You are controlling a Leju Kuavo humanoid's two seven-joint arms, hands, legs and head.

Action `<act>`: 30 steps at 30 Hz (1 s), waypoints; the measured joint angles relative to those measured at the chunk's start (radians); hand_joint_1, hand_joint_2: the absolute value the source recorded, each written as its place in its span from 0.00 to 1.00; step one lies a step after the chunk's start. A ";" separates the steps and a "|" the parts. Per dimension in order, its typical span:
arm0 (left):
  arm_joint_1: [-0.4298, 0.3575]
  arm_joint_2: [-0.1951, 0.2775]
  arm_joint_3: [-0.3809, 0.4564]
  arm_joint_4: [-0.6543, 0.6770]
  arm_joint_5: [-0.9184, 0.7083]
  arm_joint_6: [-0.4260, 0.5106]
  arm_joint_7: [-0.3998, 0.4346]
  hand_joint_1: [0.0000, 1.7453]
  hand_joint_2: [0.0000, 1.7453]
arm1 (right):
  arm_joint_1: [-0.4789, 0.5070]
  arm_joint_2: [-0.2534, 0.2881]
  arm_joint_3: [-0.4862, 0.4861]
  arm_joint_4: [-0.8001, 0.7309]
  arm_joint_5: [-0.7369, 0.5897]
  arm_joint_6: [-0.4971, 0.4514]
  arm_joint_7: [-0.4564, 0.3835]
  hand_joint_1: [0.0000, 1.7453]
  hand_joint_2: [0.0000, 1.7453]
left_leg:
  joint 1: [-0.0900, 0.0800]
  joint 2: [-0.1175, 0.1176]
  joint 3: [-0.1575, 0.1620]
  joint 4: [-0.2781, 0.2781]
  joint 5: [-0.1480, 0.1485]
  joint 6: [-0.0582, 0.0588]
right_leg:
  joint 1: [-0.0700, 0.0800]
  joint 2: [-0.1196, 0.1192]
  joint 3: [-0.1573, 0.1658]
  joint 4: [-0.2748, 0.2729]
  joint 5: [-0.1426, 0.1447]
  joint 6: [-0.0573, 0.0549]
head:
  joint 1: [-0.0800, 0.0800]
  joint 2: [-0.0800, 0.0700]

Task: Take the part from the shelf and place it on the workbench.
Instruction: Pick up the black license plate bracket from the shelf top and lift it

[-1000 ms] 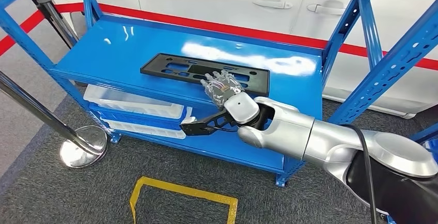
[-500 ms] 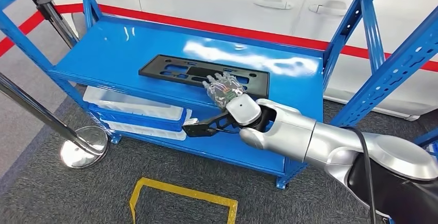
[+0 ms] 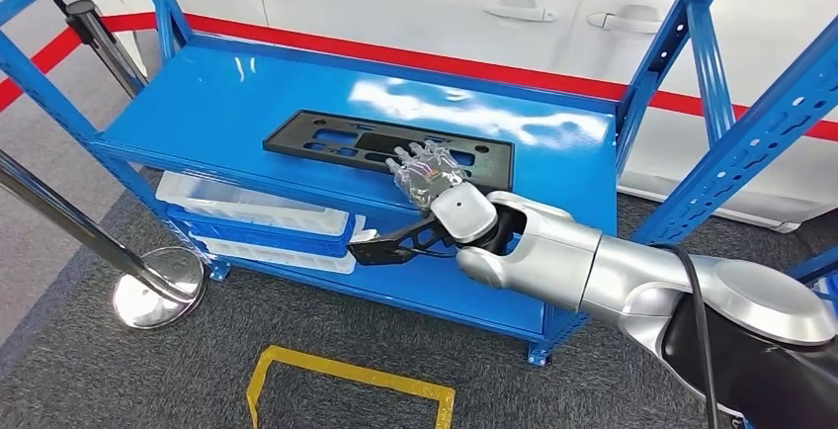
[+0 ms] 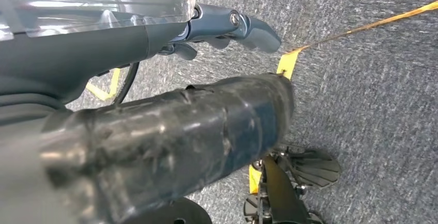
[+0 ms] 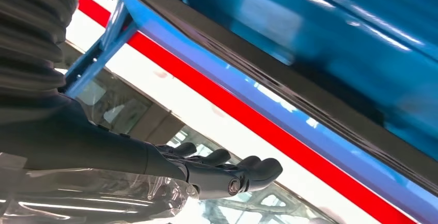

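Reaching in from the lower right of the head view, the right hand [image 3: 427, 170] hovers with fingers spread over the near edge of the flat black plastic plate-frame part [image 3: 387, 143], holding nothing. The part lies flat at the frame's centre on the glossy blue metal shelf [image 3: 227, 103]. The left hand [image 4: 170, 33] hangs above grey carpet, fingers loosely extended, holding nothing.

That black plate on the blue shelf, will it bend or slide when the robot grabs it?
The black plate looks thin and full of cutouts, so probably light and a bit bendy. It lies flat on the glossy blue shelf, so it may slide when the robot hand pushes it.
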 joint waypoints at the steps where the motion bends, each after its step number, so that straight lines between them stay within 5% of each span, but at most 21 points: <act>1: 0.001 -0.001 0.000 0.000 0.000 0.000 0.000 0.00 0.00 | 0.000 0.000 0.000 0.000 0.000 0.000 -0.001 0.00 1.00 | 0.002 0.000 0.004 -0.005 0.002 0.004 | 0.000 0.000 -0.001 0.004 -0.004 0.005 | 0.000 0.000; 3: 0.001 -0.001 0.000 0.000 0.000 0.000 0.000 0.00 0.00 | -0.002 0.000 0.000 0.001 0.000 0.000 -0.001 0.00 1.00 | 0.008 0.002 0.012 -0.016 0.005 0.016 | 0.001 -0.001 -0.023 0.056 -0.038 0.014 | 0.004 0.000; 5: 0.001 -0.001 0.000 0.000 0.000 0.000 0.000 0.00 0.00 | 0.001 0.000 0.000 0.002 0.000 0.000 -0.001 0.00 1.00 | 0.009 0.003 0.014 -0.017 0.003 0.023 | -0.002 -0.002 -0.085 0.178 -0.094 0.019 | 0.007 0.000; 7: 0.001 -0.001 0.000 0.000 0.000 0.000 0.000 0.00 0.00 | 0.008 0.000 0.000 0.004 0.000 0.000 -0.001 0.00 1.00 | 0.009 0.003 0.014 -0.014 0.000 0.025 | -0.006 -0.003 -0.137 0.268 -0.114 0.023 | 0.007 0.000; 9: 0.001 -0.001 0.000 0.000 0.000 0.000 0.000 0.00 0.00 | 0.011 0.000 0.000 0.006 0.000 0.000 -0.001 0.00 1.00 | 0.009 0.001 0.016 -0.008 -0.005 0.023 | -0.008 -0.005 -0.123 0.221 -0.064 0.023 | 0.007 0.000; 12: 0.003 -0.002 0.000 0.000 0.000 0.000 0.000 0.00 0.00 | 0.008 0.000 0.000 0.008 0.001 -0.001 -0.002 0.00 1.00 | 0.006 -0.001 0.014 0.006 -0.018 0.012 | -0.005 -0.006 -0.041 0.045 0.013 0.013 | 0.006 0.000; 17: 0.003 -0.002 0.000 0.000 0.000 0.000 0.000 0.00 0.00 | 0.010 -0.001 0.000 0.010 0.002 -0.002 -0.007 0.00 1.00 | 0.007 0.000 0.007 0.021 -0.033 -0.012 | -0.005 -0.004 -0.021 0.006 0.015 -0.009 | 0.004 0.000; 21: 0.002 -0.001 -0.001 0.000 0.000 0.000 0.000 0.00 0.00 | 0.014 -0.001 0.000 0.011 0.003 -0.003 -0.008 0.00 1.00 | 0.009 0.002 -0.096 0.230 -0.127 -0.027 | -0.007 -0.005 -0.013 0.000 0.014 -0.022 | -0.004 0.000; 23: 0.003 -0.001 -0.001 0.000 0.000 0.000 0.000 0.00 0.00 | 0.019 -0.001 0.000 0.013 0.003 -0.003 -0.009 0.00 1.00 | 0.010 0.003 -0.127 0.274 -0.120 -0.029 | -0.006 -0.004 -0.012 0.001 0.012 -0.023 | -0.004 0.000; 27: 0.003 0.000 -0.001 0.000 -0.001 0.001 0.000 0.00 0.00 | 0.020 -0.001 0.000 0.014 0.003 -0.004 -0.009 0.00 1.00 | 0.006 0.002 -0.026 0.052 -0.003 -0.017 | -0.004 -0.001 -0.003 0.002 0.004 -0.016 | -0.004 0.000; 30: 0.001 0.000 -0.001 0.000 -0.002 0.001 -0.001 0.00 0.00 | 0.021 -0.001 0.000 0.015 0.004 -0.004 -0.010 0.00 1.00 | 0.000 0.000 -0.004 0.003 -0.002 -0.006 | -0.002 -0.001 -0.004 0.001 0.003 -0.003 | -0.003 0.000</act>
